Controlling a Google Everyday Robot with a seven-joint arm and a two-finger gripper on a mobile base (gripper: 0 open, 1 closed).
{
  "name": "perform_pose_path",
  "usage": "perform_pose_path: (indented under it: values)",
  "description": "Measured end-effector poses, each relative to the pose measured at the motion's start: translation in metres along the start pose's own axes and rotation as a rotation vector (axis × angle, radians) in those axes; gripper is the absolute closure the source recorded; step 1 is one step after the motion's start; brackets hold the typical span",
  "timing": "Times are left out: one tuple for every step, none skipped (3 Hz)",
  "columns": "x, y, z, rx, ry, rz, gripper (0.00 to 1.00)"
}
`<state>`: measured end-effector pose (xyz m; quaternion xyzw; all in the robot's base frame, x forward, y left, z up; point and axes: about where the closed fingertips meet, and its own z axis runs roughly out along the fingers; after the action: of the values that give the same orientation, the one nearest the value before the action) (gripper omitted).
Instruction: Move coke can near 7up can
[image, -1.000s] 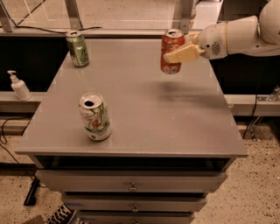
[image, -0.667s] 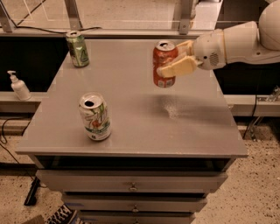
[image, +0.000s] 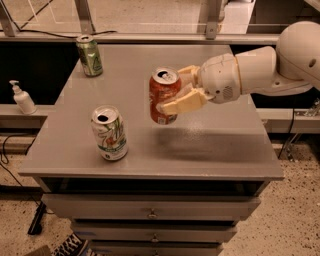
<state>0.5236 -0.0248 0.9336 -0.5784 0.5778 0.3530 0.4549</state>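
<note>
The arm (image: 260, 70) reached in level from the right, the gripper (image: 175, 92) with its fingers (image: 182, 102) clamped on the upright coke can (image: 164, 95), held clear of the table (image: 215, 145), right of and apart from the 7up can (image: 109, 132).

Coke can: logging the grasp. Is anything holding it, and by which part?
Yes, the tool, above the table, grips the coke can by its side wall, mid-height.
</note>
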Motion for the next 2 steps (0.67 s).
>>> perform_pose_path:
  values:
    - [-0.011, 0.021, 0.02, -0.063, -0.069, -0.033, 1.0]
    - [-0.016, 0.04, 0.037, -0.116, -0.101, -0.094, 1.0]
